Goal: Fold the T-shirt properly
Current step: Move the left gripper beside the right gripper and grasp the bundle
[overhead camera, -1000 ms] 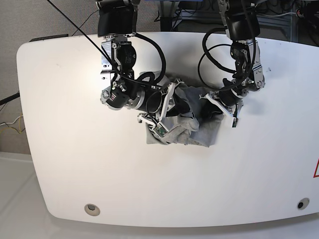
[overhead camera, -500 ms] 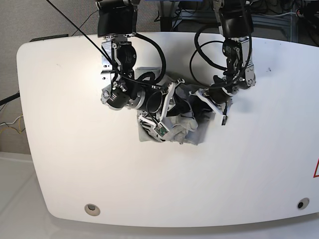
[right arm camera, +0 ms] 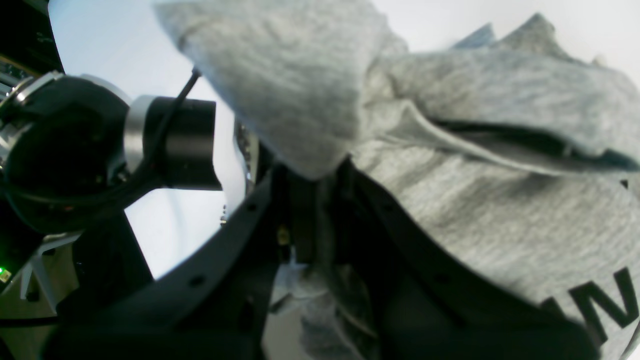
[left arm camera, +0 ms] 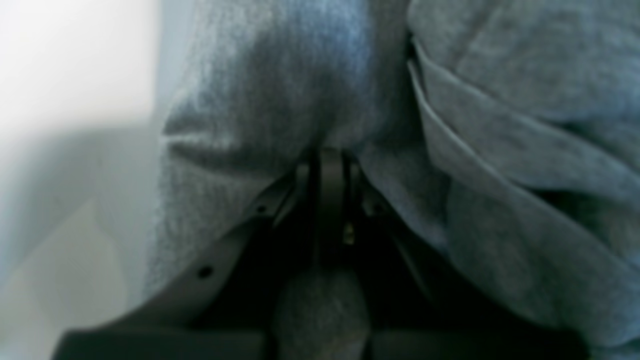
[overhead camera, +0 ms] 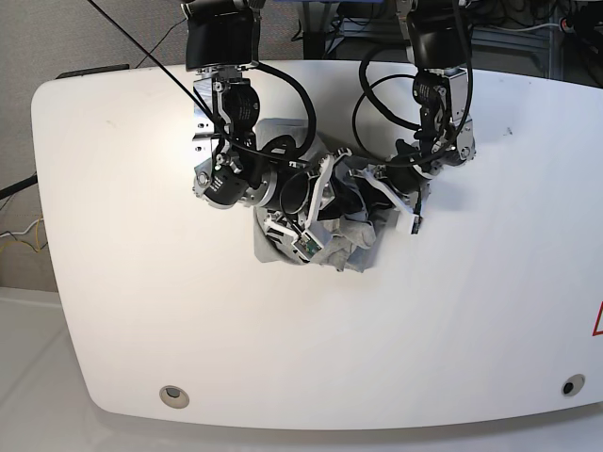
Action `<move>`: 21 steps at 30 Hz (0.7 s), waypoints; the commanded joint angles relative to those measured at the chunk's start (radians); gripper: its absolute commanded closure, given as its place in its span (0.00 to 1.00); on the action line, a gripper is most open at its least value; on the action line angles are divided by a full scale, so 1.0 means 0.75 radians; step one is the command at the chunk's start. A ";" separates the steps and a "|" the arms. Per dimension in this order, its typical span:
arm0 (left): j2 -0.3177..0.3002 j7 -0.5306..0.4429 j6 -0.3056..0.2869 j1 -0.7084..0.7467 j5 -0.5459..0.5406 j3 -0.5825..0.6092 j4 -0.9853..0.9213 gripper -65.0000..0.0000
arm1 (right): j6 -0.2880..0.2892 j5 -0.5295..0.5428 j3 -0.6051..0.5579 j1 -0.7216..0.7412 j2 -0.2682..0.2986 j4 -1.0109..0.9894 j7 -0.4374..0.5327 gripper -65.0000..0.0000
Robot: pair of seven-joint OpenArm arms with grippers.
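Base view, L to R: white table [overhead camera: 141, 311], then the right arm at abt 10 o'clock of the pile, reaching in fr the table's far edge. Right gripper [overhead camera: 303, 218] sits high over the pile's L side, jaws pinched nearly together on a wad of the T-shirt [overhead camera: 341, 247]. Right wrist view confirms: grey cloth is squeezed between the two black fingers [right arm camera: 295, 220] and a flap hangs over the tips.

T-shirt itself is bunched into a small crumpled heap near table centre, a bit toward the far edge, between both grippers. No clean long axis to read; heap is roughly as wide as deep, lumpy, w/ its loose lower edge toward 6 o'clock. Which way collar or hem points – can't tell. In the right wrist view black block letters [right arm camera: 600, 305] show at the lower R corner of the cloth, so the printed face is partly outward there. Folded seams run across that view at abt 3 o'clock.

Next R: left gripper [overhead camera: 396, 193] at abt 2 o'clock of the heap, jaws closed tight on cloth. Left wrist view: fingers [left arm camera: 330, 200] meet w/ grey fabric gathered arnd and above them, fabric filling most of the frame; blurred table at L.

No containers in view.
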 commanded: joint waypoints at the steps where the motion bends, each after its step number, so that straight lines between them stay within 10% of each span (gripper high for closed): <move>1: 0.003 0.135 0.034 0.020 0.108 0.006 -0.010 0.98 | 0.008 0.040 -0.003 0.030 -0.010 0.024 0.042 1.00; 11: 0.003 0.137 0.034 0.023 0.108 0.006 -0.008 0.98 | 0.008 0.038 -0.003 0.030 -0.010 0.022 0.042 0.89; 21: -0.001 0.139 0.032 0.023 0.106 0.006 -0.002 0.98 | 0.008 0.036 -0.003 0.026 -0.010 0.024 0.042 0.09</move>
